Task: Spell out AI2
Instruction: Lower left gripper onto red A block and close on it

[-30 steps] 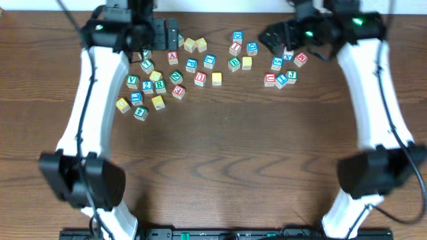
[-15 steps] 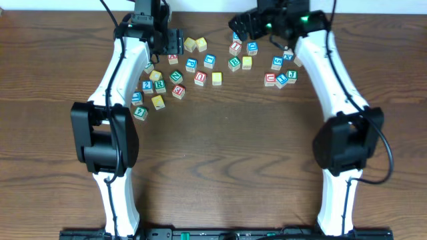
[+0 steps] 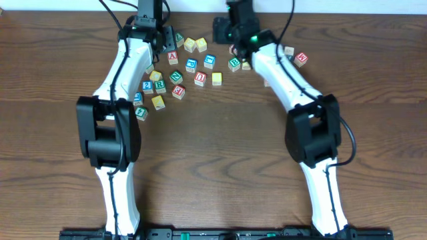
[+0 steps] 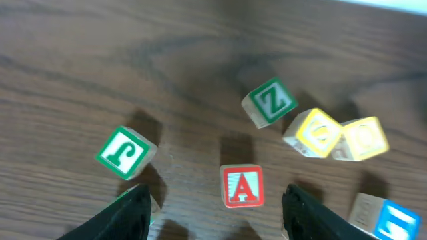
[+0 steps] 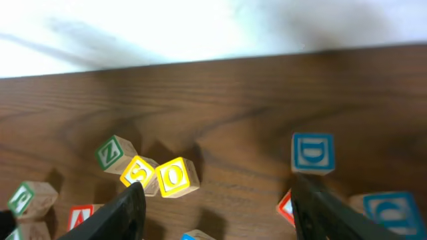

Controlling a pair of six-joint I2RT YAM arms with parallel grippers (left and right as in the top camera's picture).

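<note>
A red A block (image 4: 242, 185) lies on the wooden table, just ahead of and between my open left gripper's (image 4: 217, 200) fingers; it also shows in the overhead view (image 3: 173, 57). A blue block marked 2 (image 3: 147, 86) lies in the left cluster. I cannot pick out an I block for certain. My left gripper (image 3: 163, 39) is at the back left of the blocks. My right gripper (image 3: 223, 30) is open and empty at the back middle, and in its own view (image 5: 218, 190) it hovers over bare wood beside the yellow S (image 5: 138, 175) and O (image 5: 175, 177) blocks.
Several more letter blocks are scattered along the back: a green Z (image 4: 268, 101), a green J (image 4: 125, 152), a blue D (image 5: 312, 152) and a red block at the far right (image 3: 301, 59). The right arm hides some right-side blocks. The table's back edge meets a white wall.
My right arm has swung left along the back, from the right cluster to the middle. My left gripper has shifted a little, to just behind the A block.
</note>
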